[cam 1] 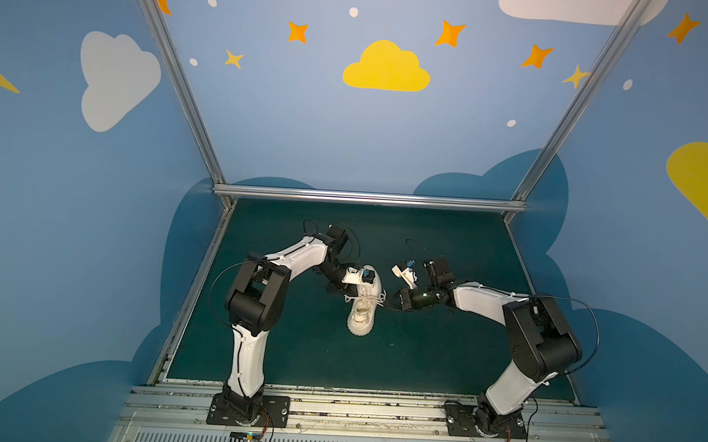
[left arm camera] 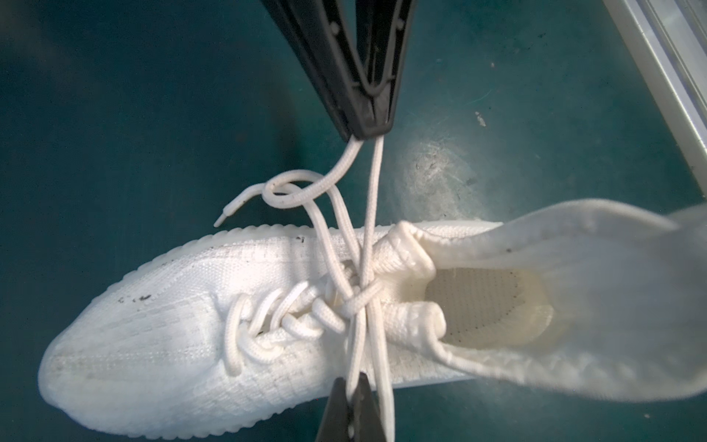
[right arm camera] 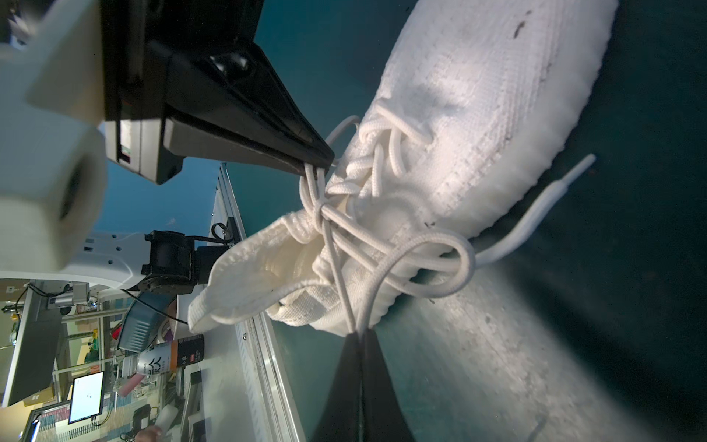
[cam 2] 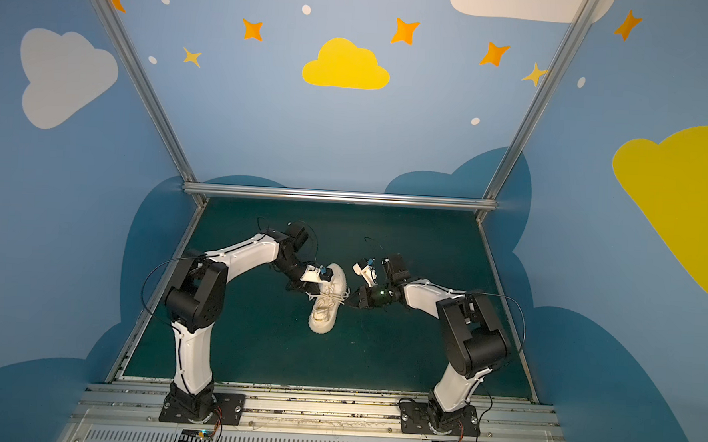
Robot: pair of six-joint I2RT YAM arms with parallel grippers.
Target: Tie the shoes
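Observation:
A single cream knit shoe (cam 1: 363,314) (cam 2: 325,312) lies mid-mat with its toe toward the back; the wrist views show it too (left arm camera: 172,344) (right arm camera: 478,114). Its laces (left arm camera: 357,302) cross in a knot over the tongue. My left gripper (cam 1: 349,296) (cam 2: 309,293) (left arm camera: 354,382) sits at the shoe's left side, shut on a lace strand; the right wrist view also shows this gripper (right arm camera: 319,162). My right gripper (cam 1: 386,305) (cam 2: 348,303) (right arm camera: 359,333) is at the shoe's right side, shut on two lace strands, and shows in the left wrist view (left arm camera: 367,134). A loose lace end (left arm camera: 229,210) (right arm camera: 574,168) trails on the mat.
The green mat (cam 1: 440,359) is bounded by an aluminium rail (cam 1: 370,198) at the back and by rails along both sides. Blue painted walls stand beyond them. A rail (left arm camera: 669,76) also runs some way behind the shoe's heel.

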